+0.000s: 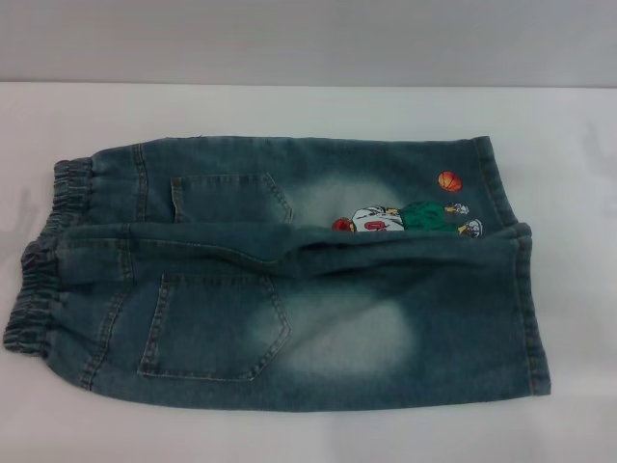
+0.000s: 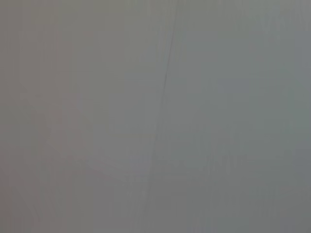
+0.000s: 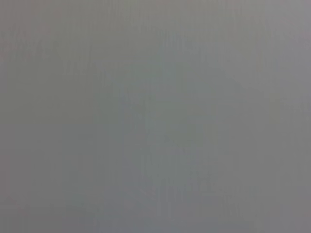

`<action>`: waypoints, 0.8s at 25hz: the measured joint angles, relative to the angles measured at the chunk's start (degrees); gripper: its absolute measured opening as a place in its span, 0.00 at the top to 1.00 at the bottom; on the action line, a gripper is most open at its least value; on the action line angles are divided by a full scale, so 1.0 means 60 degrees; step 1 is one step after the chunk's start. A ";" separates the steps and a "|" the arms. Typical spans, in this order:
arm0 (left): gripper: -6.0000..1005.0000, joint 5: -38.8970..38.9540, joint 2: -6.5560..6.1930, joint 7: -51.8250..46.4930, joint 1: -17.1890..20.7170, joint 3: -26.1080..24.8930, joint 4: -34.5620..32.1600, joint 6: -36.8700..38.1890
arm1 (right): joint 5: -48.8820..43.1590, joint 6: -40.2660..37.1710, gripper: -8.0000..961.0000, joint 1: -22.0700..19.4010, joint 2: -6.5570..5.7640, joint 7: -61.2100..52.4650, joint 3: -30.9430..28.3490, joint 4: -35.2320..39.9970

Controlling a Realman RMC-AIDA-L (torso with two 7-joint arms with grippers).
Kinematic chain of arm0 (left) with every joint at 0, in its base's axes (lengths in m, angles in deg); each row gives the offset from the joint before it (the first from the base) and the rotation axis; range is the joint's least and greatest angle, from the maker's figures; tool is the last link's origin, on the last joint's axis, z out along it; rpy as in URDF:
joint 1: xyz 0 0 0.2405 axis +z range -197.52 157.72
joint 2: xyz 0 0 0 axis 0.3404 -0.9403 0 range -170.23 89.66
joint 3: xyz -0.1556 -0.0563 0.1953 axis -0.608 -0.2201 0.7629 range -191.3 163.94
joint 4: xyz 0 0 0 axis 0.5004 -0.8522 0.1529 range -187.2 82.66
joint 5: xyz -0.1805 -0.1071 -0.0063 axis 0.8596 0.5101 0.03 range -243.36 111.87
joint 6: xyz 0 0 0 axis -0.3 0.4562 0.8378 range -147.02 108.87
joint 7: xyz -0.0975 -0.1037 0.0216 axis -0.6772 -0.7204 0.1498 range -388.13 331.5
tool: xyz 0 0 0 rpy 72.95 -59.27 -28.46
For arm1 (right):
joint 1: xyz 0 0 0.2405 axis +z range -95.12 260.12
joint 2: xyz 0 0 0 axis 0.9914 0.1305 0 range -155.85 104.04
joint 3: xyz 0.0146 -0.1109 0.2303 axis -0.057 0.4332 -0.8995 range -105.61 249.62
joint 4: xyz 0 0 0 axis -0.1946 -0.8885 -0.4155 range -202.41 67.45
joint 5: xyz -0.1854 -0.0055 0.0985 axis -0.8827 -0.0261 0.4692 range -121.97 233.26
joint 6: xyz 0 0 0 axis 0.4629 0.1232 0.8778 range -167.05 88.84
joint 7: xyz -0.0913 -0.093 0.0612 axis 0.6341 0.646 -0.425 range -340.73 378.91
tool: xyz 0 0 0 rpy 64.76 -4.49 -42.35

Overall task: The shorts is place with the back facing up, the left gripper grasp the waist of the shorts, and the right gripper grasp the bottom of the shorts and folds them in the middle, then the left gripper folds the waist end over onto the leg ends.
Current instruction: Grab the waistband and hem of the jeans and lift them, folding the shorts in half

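Note:
The shorts (image 1: 289, 309) lie flat on the white table (image 1: 308, 111) in the head view, back side up with two back pockets showing. The waist of the shorts (image 1: 43, 270), a puckered elastic band, is at the left. The leg ends (image 1: 525, 289) with flat stitched hems are at the right. The near leg overlaps the far leg a little along the middle. A cartoon basketball print (image 1: 415, 217) sits on the far leg near its hem. Neither gripper shows in any view; both wrist views hold only a plain grey surface.
Bare white table lies all around the shorts, with a grey wall (image 1: 308, 39) behind the far edge.

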 joint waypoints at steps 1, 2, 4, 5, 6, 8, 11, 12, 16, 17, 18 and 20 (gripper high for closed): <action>0.15 0.0000 0.0000 0.0000 0.0000 0.0000 0.0000 0.0000 | 0.0000 -0.0001 0.40 -0.0007 0.0004 0.0000 -0.0001 0.0000; 0.15 0.0005 -0.0007 0.0000 -0.0037 0.0000 -0.0032 0.0005 | 0.0000 -0.0002 0.40 -0.0011 0.0006 0.0000 -0.0002 -0.0002; 0.15 0.0008 -0.0010 -0.0001 -0.0043 0.0001 -0.0083 0.0005 | 0.0000 -0.0005 0.40 -0.0021 0.0008 -0.0001 -0.0002 -0.0003; 0.15 0.0008 -0.0010 -0.0001 -0.0043 0.0001 -0.0083 0.0005 | 0.0000 -0.0006 0.40 -0.0025 0.0010 -0.0001 -0.0005 -0.0003; 0.15 0.0010 -0.0022 -0.0001 -0.0052 0.0003 -0.0114 0.0005 | 0.0003 -0.0007 0.40 -0.0029 0.0014 -0.0001 -0.0009 -0.0003; 0.15 0.0011 -0.0027 -0.0001 -0.0058 0.0000 -0.0132 0.0006 | 0.0009 -0.0009 0.40 -0.0037 0.0021 -0.0001 -0.0017 -0.0003; 0.15 0.0011 -0.0028 -0.0001 -0.0061 -0.0006 -0.0157 0.0005 | 0.0013 -0.0015 0.40 -0.0037 0.0024 -0.0001 -0.0018 -0.0003; 0.15 -0.0008 -0.0038 -0.0141 -0.0068 0.0006 -0.0215 -0.0006 | 0.0014 -0.0019 0.40 -0.0037 0.0025 -0.0001 -0.0018 -0.0003; 0.15 -0.0057 -0.0070 -0.0479 -0.0076 0.0088 -0.0231 -0.0023 | 0.0014 -0.0025 0.40 -0.0028 0.0025 -0.0003 -0.0018 -0.0002; 0.15 -0.0057 -0.0070 -0.0479 -0.0076 0.0088 -0.0231 -0.0023 | 0.0014 -0.0027 0.40 -0.0024 0.0026 -0.0032 -0.0017 0.0001; 0.15 -0.0070 -0.0104 -0.0853 -0.0065 0.0179 -0.0301 -0.0046 | 0.0014 -0.0027 0.40 -0.0022 0.0026 -0.0096 -0.0011 0.0007; 0.15 -0.0075 -0.0142 -0.1252 0.0008 0.0591 -0.0533 -0.0046 | 0.0015 -0.0028 0.40 -0.0020 0.0026 -0.0460 0.0010 0.0028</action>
